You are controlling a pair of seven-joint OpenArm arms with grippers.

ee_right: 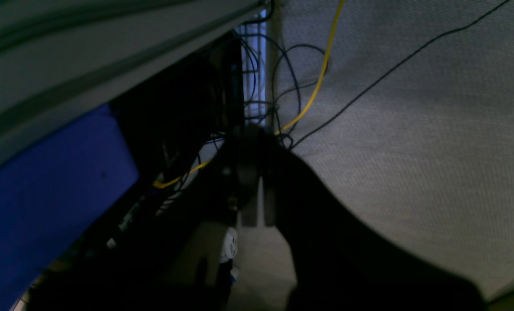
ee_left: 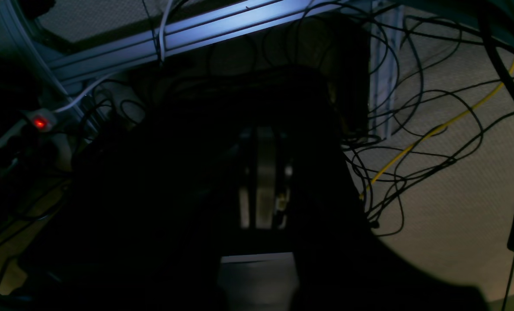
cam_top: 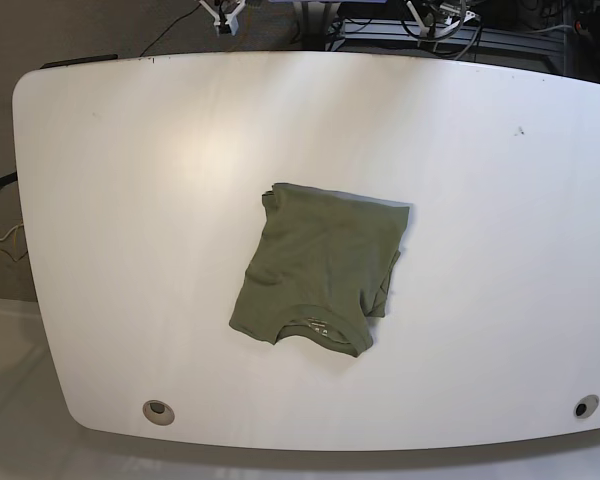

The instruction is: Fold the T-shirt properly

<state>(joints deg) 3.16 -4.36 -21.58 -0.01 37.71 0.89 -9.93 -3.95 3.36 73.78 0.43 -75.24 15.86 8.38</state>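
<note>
The olive-green T-shirt (cam_top: pixel 320 265) lies folded into a rough rectangle near the middle of the white table (cam_top: pixel 130 200), its ribbed neck toward the front edge. My left gripper shows at the top edge of the base view. Both wrist views are dark and look at floor and cables, not at the shirt. My left gripper (ee_left: pixel 263 142) is a dim silhouette with its fingers together. My right gripper (ee_right: pixel 259 181) is also shut, with nothing visible between its fingers.
Two round holes (cam_top: pixel 158 410) (cam_top: pixel 580 406) sit near the table's front corners. Tangled black cables and a yellow cable (ee_left: pixel 442 125) lie on grey carpet. A lit red switch on a power strip (ee_left: pixel 39 123) and an aluminium frame rail (ee_left: pixel 205 30) show in the left wrist view.
</note>
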